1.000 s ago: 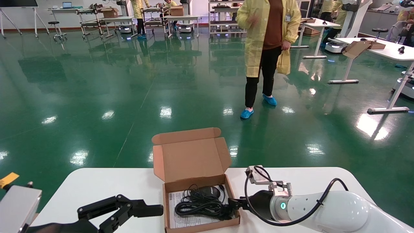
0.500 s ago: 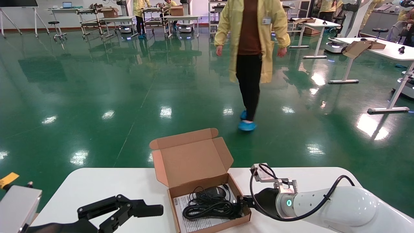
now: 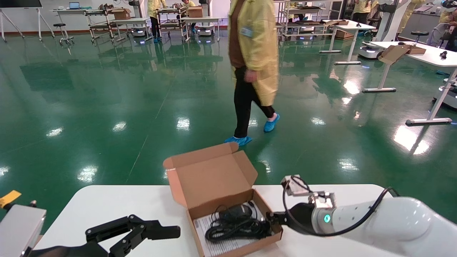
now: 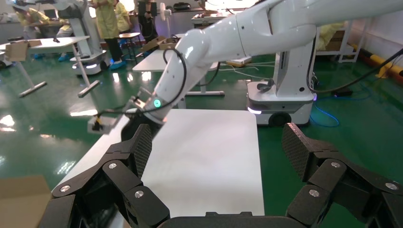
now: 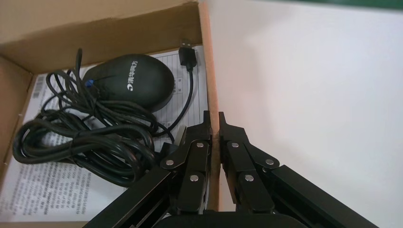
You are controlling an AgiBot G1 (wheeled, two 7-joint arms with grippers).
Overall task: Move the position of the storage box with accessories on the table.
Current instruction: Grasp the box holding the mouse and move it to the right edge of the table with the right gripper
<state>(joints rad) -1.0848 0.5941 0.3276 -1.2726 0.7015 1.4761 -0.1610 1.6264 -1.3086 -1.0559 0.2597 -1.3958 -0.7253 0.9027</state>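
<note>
**Box pinned by its right wall, R arm in charge**

Grip first: right gripper (image 5: 213, 124) has its jaws narrowed hard on the right-hand wall of the storage box (image 3: 228, 200), one jaw inside, one outside, thin corrugated edge sandwiched between. That wall is the whole story for the coming move: box lies directly ahead of the R jaws and to their left, long axis running front-to-back w/ a skew, lid end angled toward far left. Any drag will lever the box about that one pinch, so I'd expect it to want to swivel.

Box sits mid-counter (image 3: 117, 207), near the front edge, lid (image 3: 210, 175) standing open at the far side. Inside: black mouse (image 5: 131, 82), smooth matte oval, its cable (image 5: 76, 140) in a loose tangle beside it, USB plug close to the gripped wall, all on a printed paper sheet (image 5: 43, 185).

Left gripper (image 4: 216, 152) parked off to the box's left, jaws spread wide, nothing in them. R arm clearly nearer.
</note>
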